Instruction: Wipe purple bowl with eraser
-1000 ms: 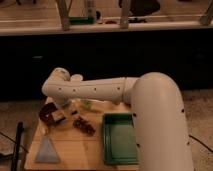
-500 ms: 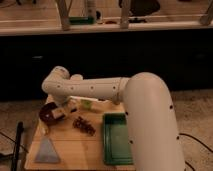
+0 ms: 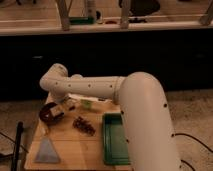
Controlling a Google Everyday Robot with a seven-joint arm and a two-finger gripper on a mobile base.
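Over the purple bowl (image 3: 50, 113) sits the pincer (image 3: 60, 106); can't tell its grip. I'd keep the eraser (image 3: 56, 109) flat, sweeping gently inside.

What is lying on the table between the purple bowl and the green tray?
In the camera view, a dark clump lies between the purple bowl and the green tray. The gripper is over the bowl's right rim.
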